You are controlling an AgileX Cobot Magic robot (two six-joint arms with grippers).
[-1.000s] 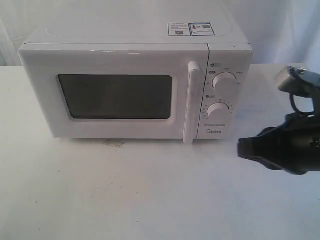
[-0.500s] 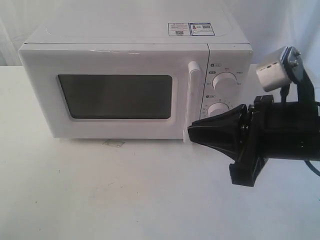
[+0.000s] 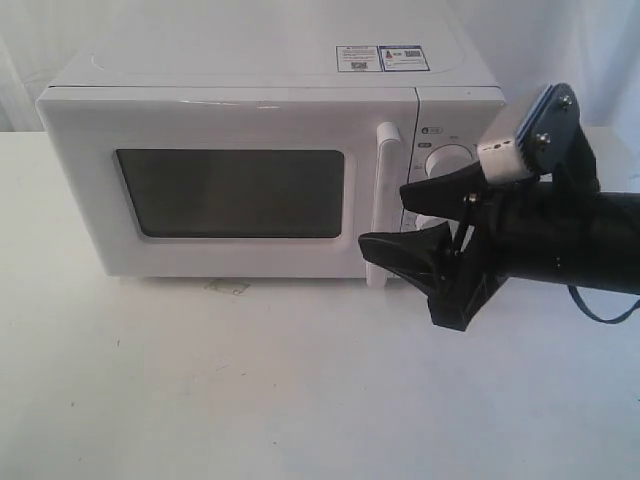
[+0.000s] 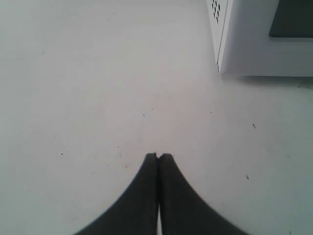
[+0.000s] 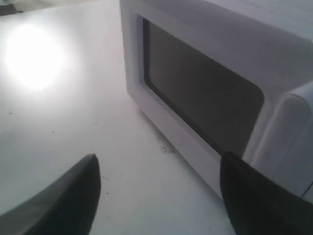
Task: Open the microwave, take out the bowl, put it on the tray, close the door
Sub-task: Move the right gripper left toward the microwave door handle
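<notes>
White tabletop [image 3: 250, 380] runs to a pale backdrop, and the microwave [image 3: 270, 170] stands toward its back edge, facing the exterior camera. Its door [image 3: 230, 120] lies flush and closed, the dark window [image 3: 232, 193] showing nothing I can make out inside. The vertical bar handle [image 3: 383, 205] sits at the door's right edge, and just beyond it the upper knob [image 3: 452, 160] peeks out above my arm. Two stickers [image 3: 383, 58] lie on the oven's top.

My right gripper [image 3: 385, 218] is level with the handle's lower half, its two black fingers spread wide, one above and one below in the exterior view. Whether either touches the bar I cannot tell. The white wrist camera [image 3: 515, 145] rides on top of that arm.

My left gripper [image 4: 158, 155] has its fingers pressed together, holding nothing, over bare table near the oven's vented side corner.
</notes>
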